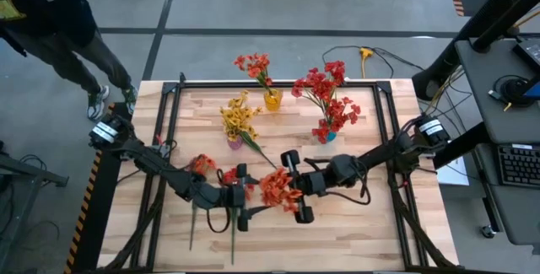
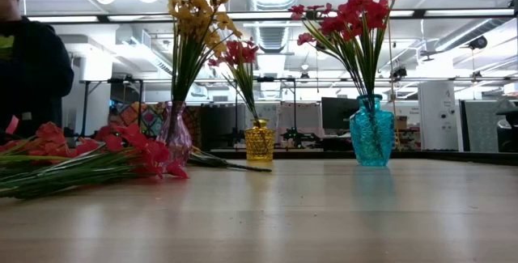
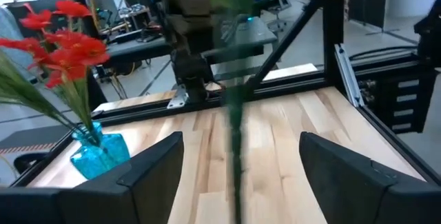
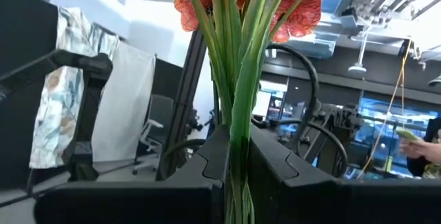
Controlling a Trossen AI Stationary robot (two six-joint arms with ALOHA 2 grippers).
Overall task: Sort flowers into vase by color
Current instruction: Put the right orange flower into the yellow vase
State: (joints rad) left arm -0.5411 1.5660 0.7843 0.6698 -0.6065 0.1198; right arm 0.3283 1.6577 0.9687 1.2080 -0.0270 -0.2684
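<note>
Right gripper [image 1: 297,196]: near the worktop's front middle, fingers clamped on the green stems of an orange-red spray [image 1: 276,187]; in the right wrist view the stems [image 4: 238,107] rise straight up between the two dark fingers [image 4: 207,162], and the blossoms are cut off at the frame edge.
Left gripper [image 1: 242,196]: just beside the right one, on its left, jaws spread wide; in the left wrist view a blurred green stem [image 3: 234,114] runs through the gap without touching either finger [image 3: 148,165].
Worktop [image 1: 354,240]: pale wood planks inside a black frame.
Loose flowers [image 1: 202,166]: red sprays lying flat at the front left, partly hidden under the left arm; stems trail toward the front edge.
Blue vase [image 1: 326,136]: right of centre toward the back, holding red sprays [image 1: 325,84].
Pink vase [image 1: 234,142]: centre, holding yellow sprays [image 1: 240,115].
Yellow vase [image 1: 272,99]: back centre, holding red-orange sprays [image 1: 254,65].
Person [image 1: 59,21]: beyond the back left corner, cut off by the frame.
Writing: none readable.
Hard to tell: how many loose stems lie under the left arm.
</note>
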